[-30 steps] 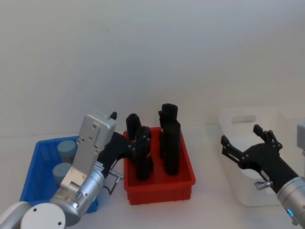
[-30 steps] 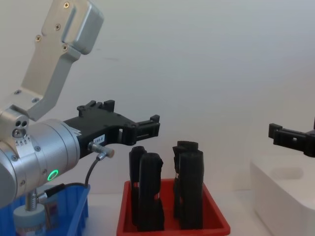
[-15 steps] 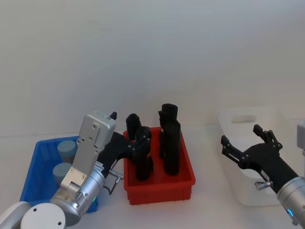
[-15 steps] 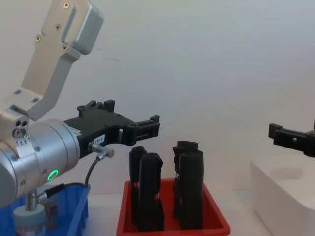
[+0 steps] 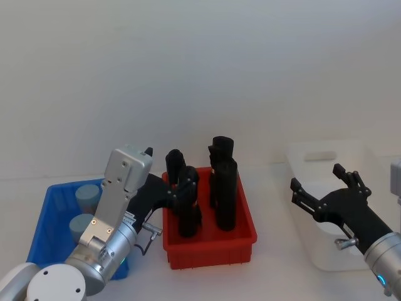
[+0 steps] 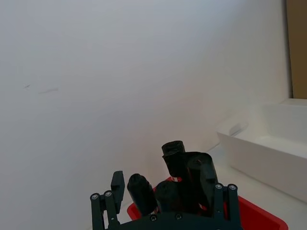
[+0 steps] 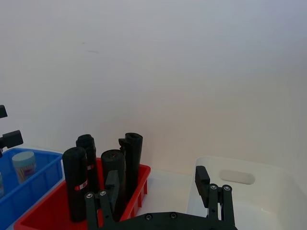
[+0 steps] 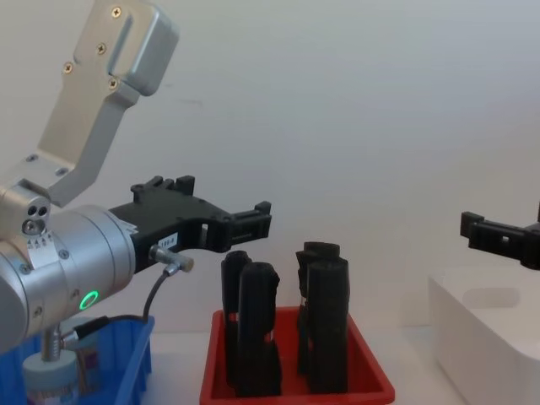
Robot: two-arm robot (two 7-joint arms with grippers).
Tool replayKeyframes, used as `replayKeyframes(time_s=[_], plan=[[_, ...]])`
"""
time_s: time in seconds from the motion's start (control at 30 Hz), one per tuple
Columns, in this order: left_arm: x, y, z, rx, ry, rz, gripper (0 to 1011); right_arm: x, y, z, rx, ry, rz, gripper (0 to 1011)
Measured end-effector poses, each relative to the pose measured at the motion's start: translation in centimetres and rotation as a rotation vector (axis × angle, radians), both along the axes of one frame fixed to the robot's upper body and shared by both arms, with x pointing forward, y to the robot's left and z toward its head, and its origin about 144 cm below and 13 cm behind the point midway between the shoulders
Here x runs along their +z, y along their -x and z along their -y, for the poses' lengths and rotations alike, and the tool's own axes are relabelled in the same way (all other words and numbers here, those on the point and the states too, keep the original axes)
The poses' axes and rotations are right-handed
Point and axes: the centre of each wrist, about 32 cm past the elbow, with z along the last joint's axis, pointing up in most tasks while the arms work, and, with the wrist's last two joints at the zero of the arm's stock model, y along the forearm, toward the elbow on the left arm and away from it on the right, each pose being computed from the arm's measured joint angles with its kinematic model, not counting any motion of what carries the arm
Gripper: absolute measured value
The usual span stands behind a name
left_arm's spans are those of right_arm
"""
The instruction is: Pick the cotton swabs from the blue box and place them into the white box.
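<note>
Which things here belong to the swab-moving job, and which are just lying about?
Job: cotton swabs, two jars in the blue box; white box; left pincer, open, by the red tray; right pincer, open, near the white box.
Lying about: red tray; black upright objects standing in it.

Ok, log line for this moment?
left gripper: open, raised between blue box and red tray | right gripper: open, raised at white box | swabs: two in blue box
</note>
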Motion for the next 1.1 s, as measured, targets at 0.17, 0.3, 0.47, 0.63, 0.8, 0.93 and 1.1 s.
replayKeyframes(time_s=[0.17,0.3,0.47,0.63,0.8,0.93,1.1], plan=[[0.1,-0.3,-0.5,0.012,-0.016,-0.033,1004,0.0,0.0,0.0,0.000,0.000,0.000,1002],[0.1,-0.4,-1.0,0.023,-0.024,-0.067,1004,0.0,0.0,0.0,0.000,0.000,0.000,1002],[0.1,-0.7,-1.9,0.045,-0.028,-0.107,1004,0.0,0.0,0.0,0.000,0.000,0.000,1002],[0.1,-0.8,-2.9,0.074,-0.028,-0.148,1004,0.0,0.0,0.0,0.000,0.000,0.000,1002],[0.0,-1.0,-3.9,0.110,-0.016,-0.188,1004,0.0,0.0,0.0,0.000,0.000,0.000,1002],[-0.1,-1.1,-4.8,0.136,-0.007,-0.216,1004,0.0,0.0,0.0,0.000,0.000,0.000,1002],[-0.2,-1.3,-5.8,0.165,0.009,-0.250,1004,0.0,0.0,0.0,0.000,0.000,0.000,1002]])
